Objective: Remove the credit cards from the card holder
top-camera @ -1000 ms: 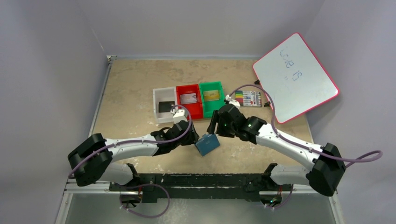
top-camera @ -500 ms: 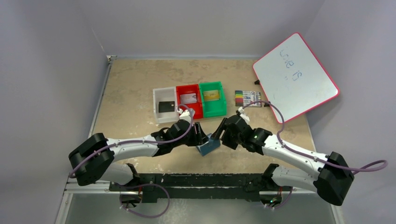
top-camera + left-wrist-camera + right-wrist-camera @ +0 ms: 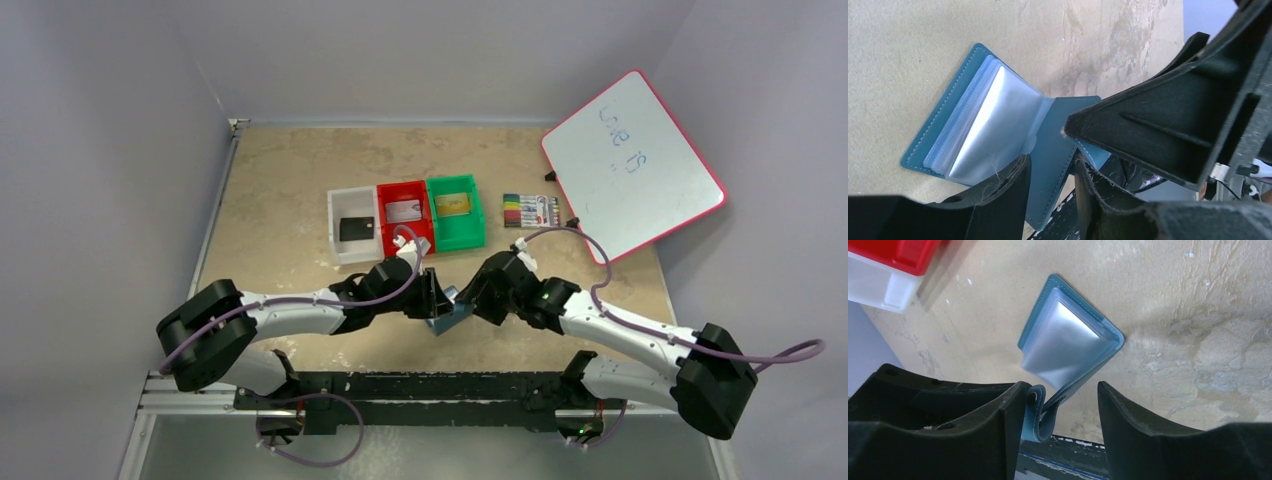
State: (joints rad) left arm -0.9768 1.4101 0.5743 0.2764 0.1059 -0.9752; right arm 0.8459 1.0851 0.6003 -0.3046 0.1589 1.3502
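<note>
Nearest the arm bases, the small teal-blue folding card holder [image 3: 447,318] lies spread open on the mottled beige table [image 3: 280,180], with both grippers working at it. The left gripper [image 3: 1050,172] straddles one cover flap, though whether it pinches the flap I cannot tell. The right gripper [image 3: 1062,390] stands unclenched around the snap flap, which touches one finger and is clear of the other. The pale-blue clear pockets [image 3: 993,130] shine silvery, so glare or a remaining card cannot be told apart. Farther back, a black card [image 3: 356,229] lies in the white plastic bin [image 3: 336,235], a silver-grey card [image 3: 404,211] in the red bin [image 3: 422,232], and a gold card [image 3: 454,204] in the green bin [image 3: 470,232]. The task looks mostly done; what is left is likely checking the pockets.
</note>
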